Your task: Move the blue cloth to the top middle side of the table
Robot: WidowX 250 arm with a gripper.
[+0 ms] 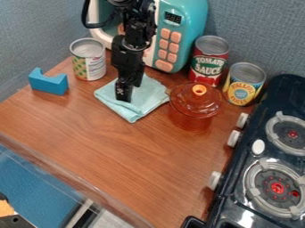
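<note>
The pincer (124,97) points down at the blue cloth (138,108) on the bench (119,156). I cannot tell whether it is clamped or apart.

This is a toy kitchen setup: a dark toy stove (233,201) with ringed burners runs down the right side, a teal toy microwave (189,13) stands at the top, and food cans (209,52) line the wood-look counter (113,147), with grey-blue fabric-like panels (262,31) behind.
</note>
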